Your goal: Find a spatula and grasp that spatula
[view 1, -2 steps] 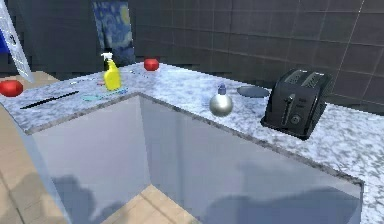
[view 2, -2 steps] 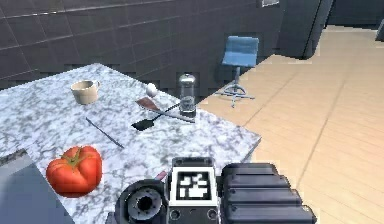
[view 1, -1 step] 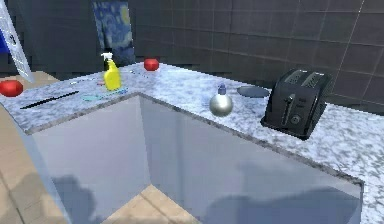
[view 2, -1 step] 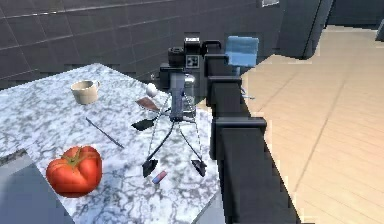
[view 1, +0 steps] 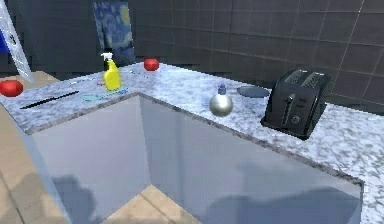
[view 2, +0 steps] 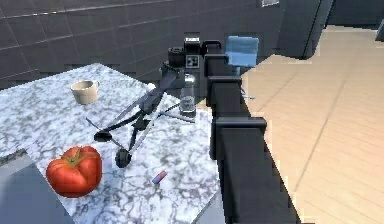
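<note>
On the speckled grey stone counter (view 1: 185, 88) in the forward view, toward its left end, lies a long, thin black utensil (view 1: 48, 99); its shape is too slight to say surely that it is the spatula. It rests between a round red tomato (view 1: 10, 88) at the left edge and a yellow plastic spray bottle (view 1: 112, 73), with a second red tomato (view 1: 151, 64) farther back by the dark tiled wall. Along the counter's other run stand a round silver vessel with a knob (view 1: 222, 101), a flat dark disc (view 1: 254, 91) and a black two-slot toaster (view 1: 297, 98).

In the arm side view, the dark hand (view 2: 125, 130) reaches out over a like stone counter (view 2: 40, 120). Thin dark bars cross at its far end, and fingers cannot be told from any utensil there, so I cannot tell how the fingers stand or whether they hold anything. A small clear glass (view 2: 188, 106) stands just beside the arm; a beige cup (view 2: 86, 92) and a large red tomato (view 2: 75, 170) sit near.
</note>
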